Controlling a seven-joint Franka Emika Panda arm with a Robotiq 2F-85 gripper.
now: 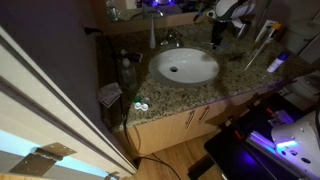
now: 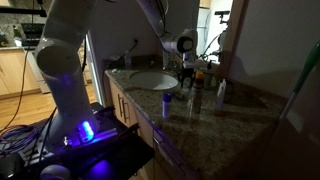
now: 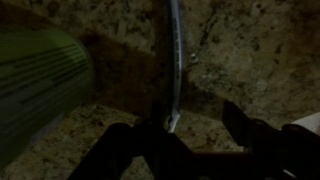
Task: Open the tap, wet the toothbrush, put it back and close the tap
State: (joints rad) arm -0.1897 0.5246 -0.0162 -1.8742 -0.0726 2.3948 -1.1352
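wrist view: gripper (image 3: 180, 122) hangs low over the speckled granite counter (image 3: 250, 50) w/ its jaws spread, one either side of the slim toothbrush (image 3: 176, 60), and a gap shows on one side, so it isn't pinching yet. a blurred green object (image 3: 35, 80) sits just beside. in an exterior view the tap (image 1: 170, 40) stands at the counter's back edge, right behind the white basin (image 1: 195, 72). the gripper (image 1: 217, 40) is off to the basin's side, also near the back edge, apart from the tap. lever position: can't tell.
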